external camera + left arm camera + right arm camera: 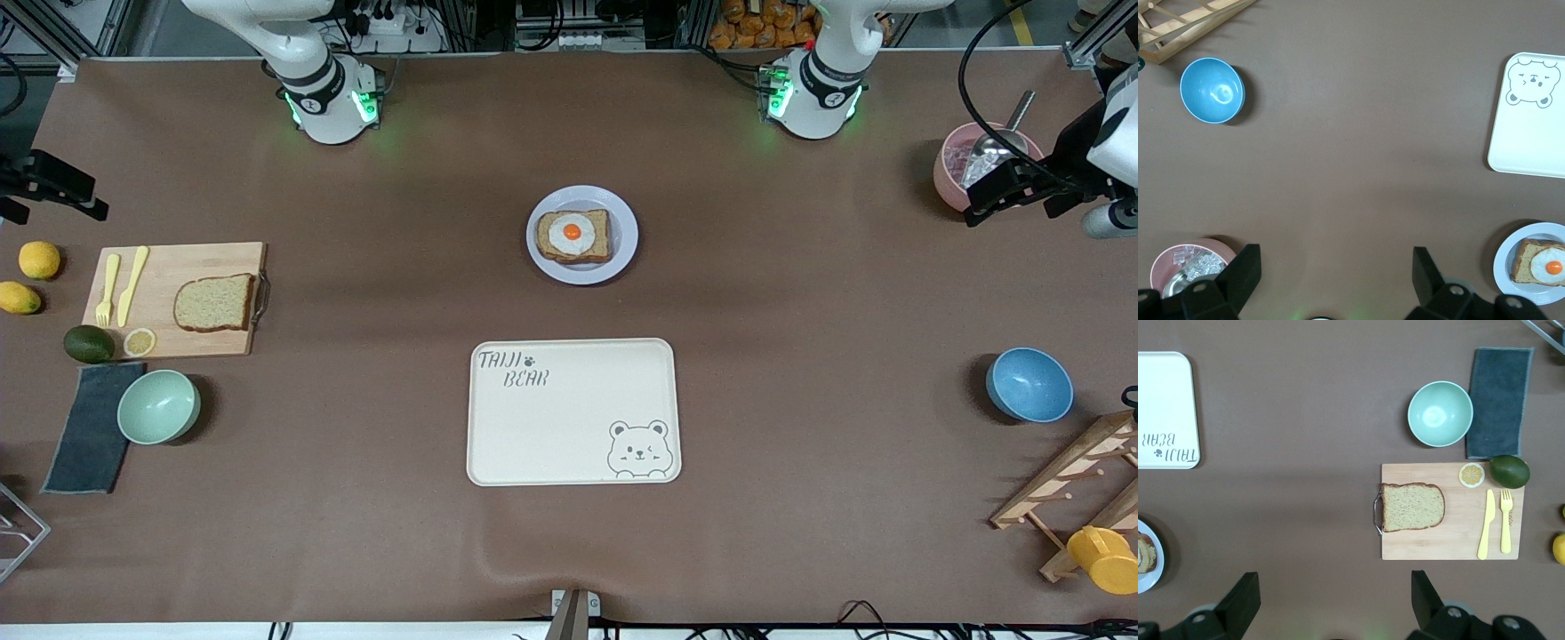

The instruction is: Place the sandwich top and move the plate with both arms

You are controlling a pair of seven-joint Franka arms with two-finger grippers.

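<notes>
The sandwich top (pixel 213 303) is a plain brown bread slice lying flat on a wooden cutting board (pixel 178 267) toward the right arm's end of the table. At mid-table, the plate (pixel 625 233) carries a bread slice with a fried egg (pixel 573 236). My right gripper (pixel 1333 600) hangs open and empty, high over the table beside the board. My left gripper (pixel 1336 280) is also open and empty, up over the left arm's end by the pink bowl (pixel 949 169). Neither gripper touches anything.
A cream bear-printed tray (pixel 573 412) lies nearer the front camera than the plate. A yellow fork and knife (pixel 120 284) and a lemon slice lie on the board, with an avocado (pixel 89 344), a mint bowl (pixel 158 406) and a grey cloth (pixel 93 427) by it. A blue bowl (pixel 1029 384) and a wooden rack (pixel 1076 480) sit at the left arm's end.
</notes>
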